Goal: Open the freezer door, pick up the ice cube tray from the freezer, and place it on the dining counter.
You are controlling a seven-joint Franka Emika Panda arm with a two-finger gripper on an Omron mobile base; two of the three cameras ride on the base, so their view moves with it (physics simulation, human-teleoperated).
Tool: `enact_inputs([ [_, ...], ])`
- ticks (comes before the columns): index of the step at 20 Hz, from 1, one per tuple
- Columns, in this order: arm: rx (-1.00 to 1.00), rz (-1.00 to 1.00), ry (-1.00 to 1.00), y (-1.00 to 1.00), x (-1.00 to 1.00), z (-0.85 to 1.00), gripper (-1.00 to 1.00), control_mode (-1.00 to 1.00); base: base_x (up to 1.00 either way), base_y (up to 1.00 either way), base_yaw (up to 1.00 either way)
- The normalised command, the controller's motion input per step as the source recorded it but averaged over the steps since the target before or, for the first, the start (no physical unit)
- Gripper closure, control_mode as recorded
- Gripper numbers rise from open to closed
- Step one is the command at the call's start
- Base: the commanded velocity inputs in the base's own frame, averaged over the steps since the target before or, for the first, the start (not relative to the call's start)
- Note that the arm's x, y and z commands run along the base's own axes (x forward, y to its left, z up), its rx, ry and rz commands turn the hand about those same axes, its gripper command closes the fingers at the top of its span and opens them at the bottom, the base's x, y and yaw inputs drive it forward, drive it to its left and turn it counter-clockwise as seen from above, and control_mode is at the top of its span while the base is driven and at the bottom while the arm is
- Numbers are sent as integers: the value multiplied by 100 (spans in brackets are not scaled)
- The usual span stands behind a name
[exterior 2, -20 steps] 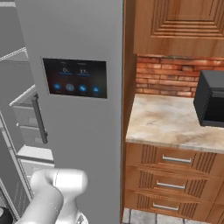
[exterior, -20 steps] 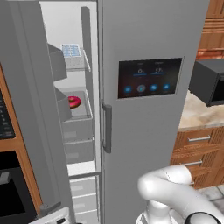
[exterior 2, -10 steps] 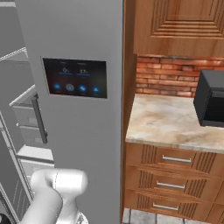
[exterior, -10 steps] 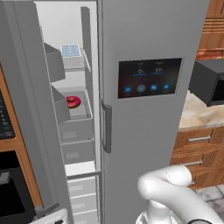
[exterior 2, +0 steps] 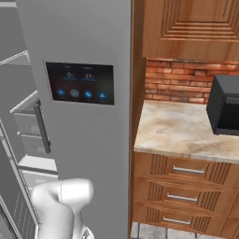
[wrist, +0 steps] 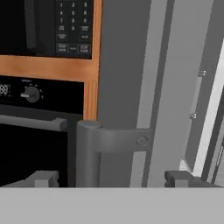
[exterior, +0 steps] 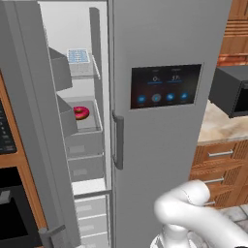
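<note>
Since the earlier frames the freezer door (exterior: 34, 121) is standing a touch wider, its upper handle bracket now poking into the bottom of the left base view, and the jaws (wrist: 111, 177) are spreading apart after being nearly shut. In the hand view I am seeing the two fingertips (wrist: 41, 178) standing wide, one on each side of the vertical bar handle (wrist: 87, 153), which is sitting between them, nearer the left tip. Whether either tip is touching the bar I cannot tell; nothing is gripped, as I read it. I am judging that I am letting go of the handle because the door is open far enough.

Moving outward, the handle's bracket is joining the grey door face, with the black oven (wrist: 39, 100) and its wooden trim behind it on one side and the pale freezer (exterior: 80, 121) interior on the other. The arm is folding low near the base, and the hand is working by the handle's upper end.

The ice cube tray (exterior: 78, 55) is lying flat on an upper shelf inside the freezer, well above the pink donut (exterior: 81, 113) in its bin. The door with the display panel (exterior: 164, 86) is closed beside it. Next, I think, I am going to need to back off the handle and raise the arm to that shelf.
</note>
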Motion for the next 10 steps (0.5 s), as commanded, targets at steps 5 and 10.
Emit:
enact_inputs([
  [5,9,3,-14,-91,-1,87,-100,-100,0,0,0],
  [10,13,5,-5,-62,25,100,-100,-100,0,0,0],
])
